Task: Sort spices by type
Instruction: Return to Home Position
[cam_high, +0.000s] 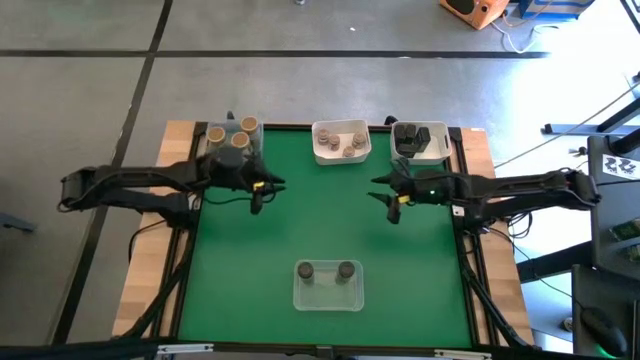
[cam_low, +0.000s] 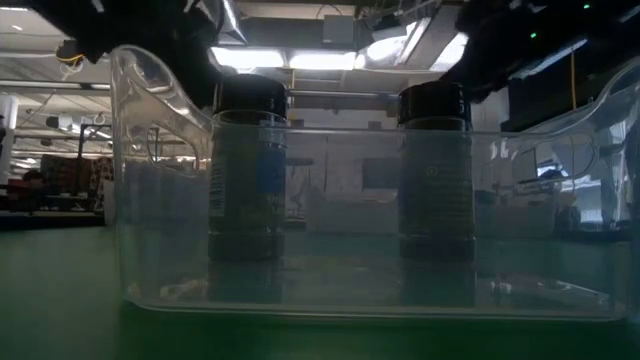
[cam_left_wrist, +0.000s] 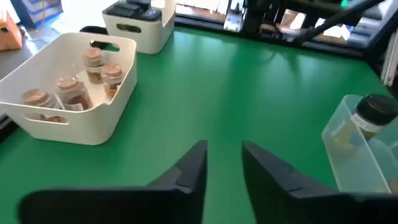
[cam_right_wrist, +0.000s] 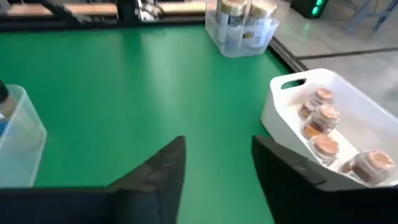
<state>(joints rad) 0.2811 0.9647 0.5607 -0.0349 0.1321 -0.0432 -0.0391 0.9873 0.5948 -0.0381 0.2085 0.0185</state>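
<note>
Two dark-lidded spice jars (cam_high: 326, 270) stand in a clear tray (cam_high: 328, 294) near the table's near edge; the low view shows them upright (cam_low: 247, 170). Several brown-topped jars (cam_high: 343, 140) sit in a white tray (cam_high: 340, 152) at the far edge. Tan-topped jars (cam_high: 232, 133) fill a clear tray at the far left. Black boxes (cam_high: 408, 138) sit in a white tray at the far right. My left gripper (cam_high: 256, 203) hovers open over the green mat near the tan jars. My right gripper (cam_high: 394, 208) hovers open near the far right tray. Neither holds anything.
The green mat (cam_high: 320, 215) has free room in its middle between the two grippers. Wooden table edges (cam_high: 150, 260) flank the mat, with dark frame rails along its sides. Equipment stands on the floor to the right.
</note>
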